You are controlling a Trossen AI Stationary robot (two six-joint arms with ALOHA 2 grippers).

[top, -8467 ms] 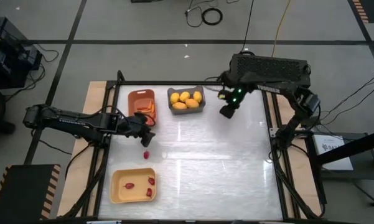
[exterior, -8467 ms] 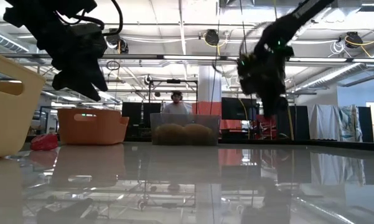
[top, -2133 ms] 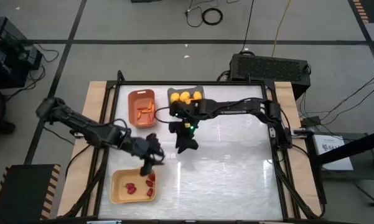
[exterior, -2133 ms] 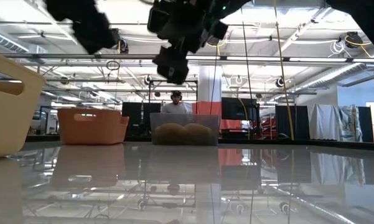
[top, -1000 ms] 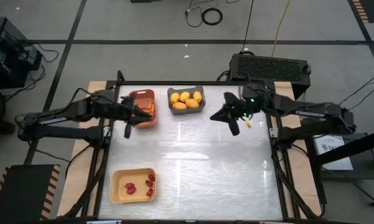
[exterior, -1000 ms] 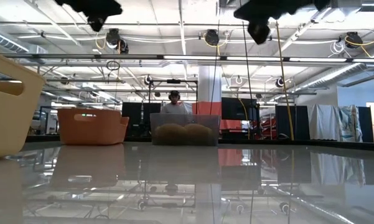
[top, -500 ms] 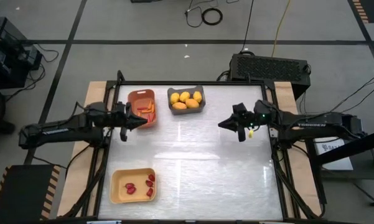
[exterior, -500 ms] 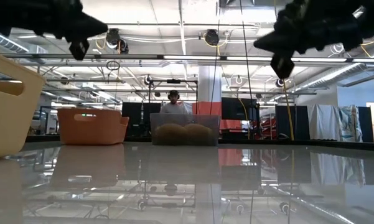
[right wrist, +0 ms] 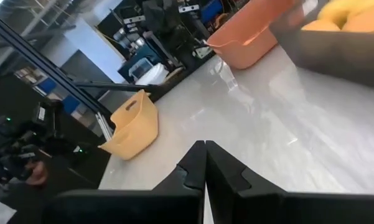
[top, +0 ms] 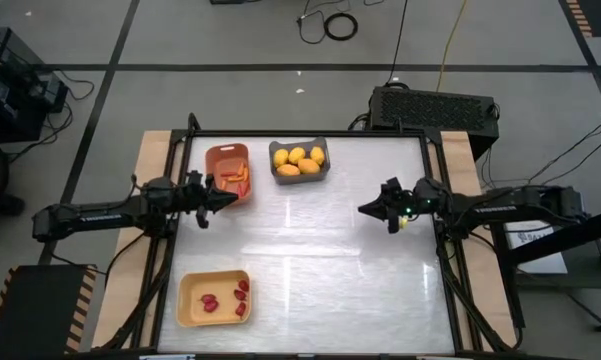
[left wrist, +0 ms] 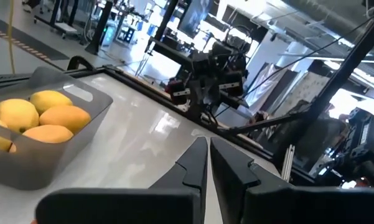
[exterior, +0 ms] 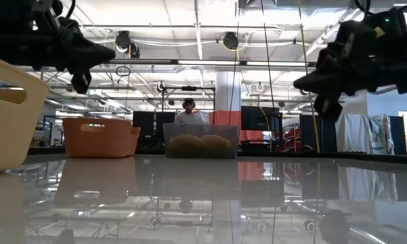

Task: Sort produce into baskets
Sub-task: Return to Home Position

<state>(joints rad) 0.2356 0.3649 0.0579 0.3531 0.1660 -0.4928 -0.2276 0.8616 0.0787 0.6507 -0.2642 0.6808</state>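
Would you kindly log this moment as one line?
left gripper: shut, empty | right gripper: shut, empty | produce: all in baskets

White rectangular table top (top: 320, 250): glossy, smooth, mirror-like in the low view; pale wooden side boards (top: 158, 150) look matt. Dark grey rectangular bin (top: 300, 179), orange-brown rectangular bin (top: 220, 158) and pale yellow rectangular bin (top: 192, 290): smooth moulded plastic, slight sheen.

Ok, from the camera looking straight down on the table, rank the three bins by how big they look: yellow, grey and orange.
1. Yellow bin: clearly the largest outline.
2. Grey bin and orange bin: they look about alike, one lying wide and the other long, so I would not rank one above the other.
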